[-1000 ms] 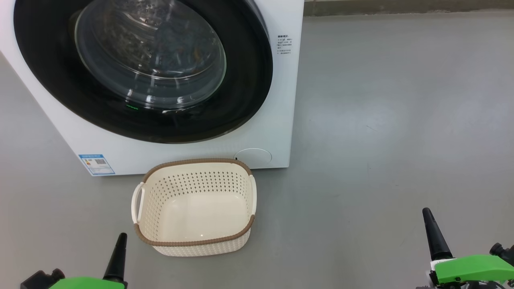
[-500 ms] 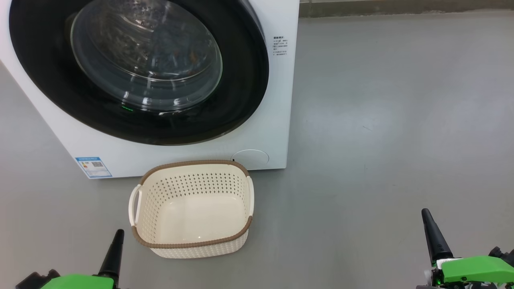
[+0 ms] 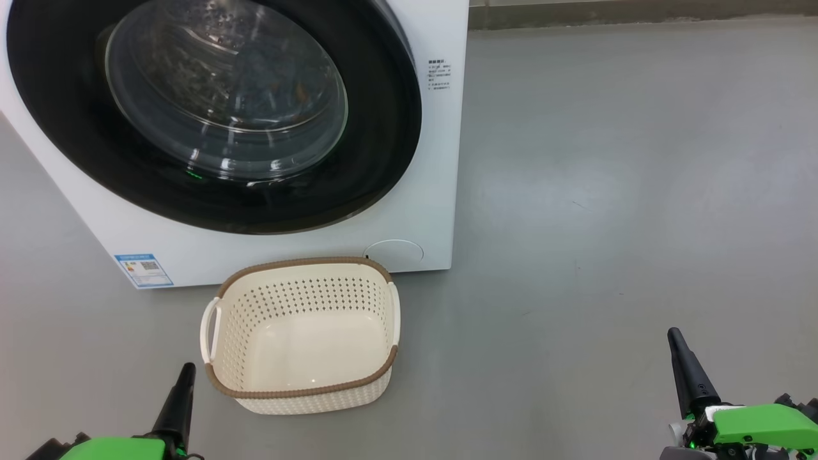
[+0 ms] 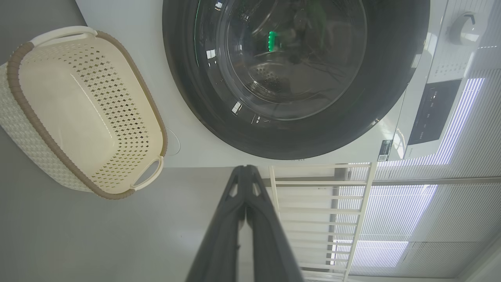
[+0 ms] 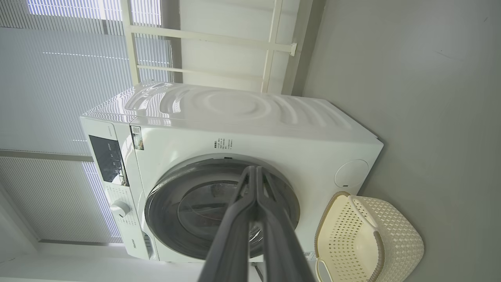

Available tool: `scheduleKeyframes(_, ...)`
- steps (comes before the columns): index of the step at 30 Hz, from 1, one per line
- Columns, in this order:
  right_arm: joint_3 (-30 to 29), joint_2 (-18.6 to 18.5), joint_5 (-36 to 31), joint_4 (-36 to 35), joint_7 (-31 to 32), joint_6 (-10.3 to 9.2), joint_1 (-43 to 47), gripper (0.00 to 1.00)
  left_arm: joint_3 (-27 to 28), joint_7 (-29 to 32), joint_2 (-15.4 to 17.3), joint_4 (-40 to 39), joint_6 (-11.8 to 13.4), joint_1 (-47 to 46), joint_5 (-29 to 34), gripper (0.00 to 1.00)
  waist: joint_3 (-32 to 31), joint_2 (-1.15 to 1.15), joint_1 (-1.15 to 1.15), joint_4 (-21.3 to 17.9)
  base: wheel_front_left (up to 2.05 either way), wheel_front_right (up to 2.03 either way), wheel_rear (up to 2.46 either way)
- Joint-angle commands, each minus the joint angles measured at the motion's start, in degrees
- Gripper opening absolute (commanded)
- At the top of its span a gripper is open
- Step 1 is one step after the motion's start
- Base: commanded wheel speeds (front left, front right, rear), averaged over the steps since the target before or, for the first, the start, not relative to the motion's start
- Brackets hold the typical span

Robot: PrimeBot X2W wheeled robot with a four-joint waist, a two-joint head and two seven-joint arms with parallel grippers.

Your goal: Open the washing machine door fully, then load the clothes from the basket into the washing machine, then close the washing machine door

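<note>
The white washing machine (image 3: 441, 160) stands at the upper left with its door (image 3: 383, 128) shut flat against the front. Through the door's glass, blue fabric with orange specks (image 3: 297, 80) shows dimly inside the drum: the clothes. The basket (image 3: 307, 391) sits on the floor right before the machine, with nothing in it. My left gripper (image 3: 186, 369) is shut, low beside the basket's near left corner. My right gripper (image 3: 672, 333) is shut, far to the right over bare floor. The left wrist view has my shut left gripper (image 4: 245, 167) pointing at the door (image 4: 188, 98), the basket (image 4: 23, 58) to one side. Beyond my shut right gripper (image 5: 254, 167) are machine (image 5: 242, 113) and basket (image 5: 391, 243).
Grey floor (image 3: 607, 191) stretches wide to the machine's right, up to a skirting at the back wall. A round cover (image 3: 393, 252) and a blue label (image 3: 144, 269) mark the machine's lower front. A white rail frame (image 5: 270, 43) and window blinds stand behind the machine.
The whole head picture has slid a little to the left, so the camera has moved. Door, basket and both shut grippers keep their places relative to each other.
</note>
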Motion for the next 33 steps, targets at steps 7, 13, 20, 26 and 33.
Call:
scheduleKeyframes(7, 1.58, -0.72, 5.59, -1.22, 1.48, 0.09, -2.61, 0.00, 2.88, 1.61, 0.73, -0.90, -0.17, -3.18, -4.60, 0.00, -0.10, 0.00, 0.00, -0.32, 0.00, 0.00, 0.00)
scheduleKeyframes(13, 1.60, -0.73, 6.41, -1.19, 1.70, 0.09, -2.64, 0.00, 3.12, 1.89, 0.65, -0.87, -0.18, -3.24, -5.22, 0.00, -0.11, 0.00, 0.00, -0.38, 0.00, 0.00, 0.00)
scheduleKeyframes(20, 1.60, -0.73, 6.41, -1.19, 1.70, 0.09, -2.64, 0.00, 3.23, 1.98, 0.57, -0.87, -0.18, -3.25, -5.13, 0.00, -0.11, 0.00, 0.00, -0.38, 0.00, 0.00, 0.00)
scheduleKeyframes(26, 1.60, -0.73, 6.41, -1.19, 1.70, 0.09, -2.64, 0.00, 3.32, 2.05, 0.51, -0.87, -0.18, -3.25, -5.06, 0.00, -0.11, 0.00, 0.00, -0.38, 0.00, 0.00, 0.00)
scheduleKeyframes(33, 1.60, -0.73, 6.41, -1.19, 1.70, 0.09, -2.64, 0.00, 3.42, 2.13, 0.45, -0.86, -0.18, -3.26, -4.98, 0.00, -0.11, 0.00, 0.00, -0.38, 0.00, 0.00, 0.00)
